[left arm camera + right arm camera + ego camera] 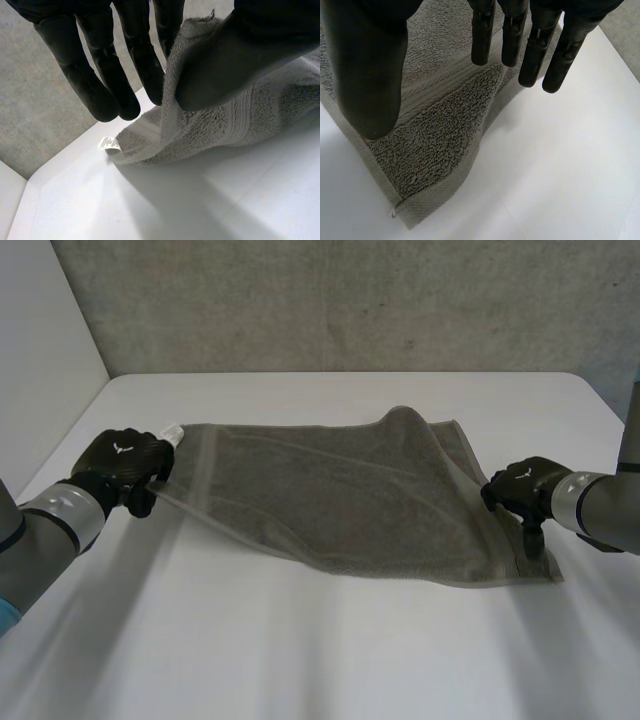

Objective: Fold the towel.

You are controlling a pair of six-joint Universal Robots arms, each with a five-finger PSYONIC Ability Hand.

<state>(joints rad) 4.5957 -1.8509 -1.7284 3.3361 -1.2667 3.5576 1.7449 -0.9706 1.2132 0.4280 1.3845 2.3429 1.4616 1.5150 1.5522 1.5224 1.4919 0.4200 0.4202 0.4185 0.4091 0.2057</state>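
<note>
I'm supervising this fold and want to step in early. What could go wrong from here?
The left robot hand pinches the towel only at its edge near the label; that thin hold might slip. The right robot hand has straight fingers over its end, gripping nothing, so a pull could drag the towel askew.

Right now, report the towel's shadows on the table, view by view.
Head view: soft shadow under the towel's lifted edge near the left hand. Left wrist view: darker shadow on the table beneath the towel. Right wrist view: faint shadow beside the right hand.
</note>
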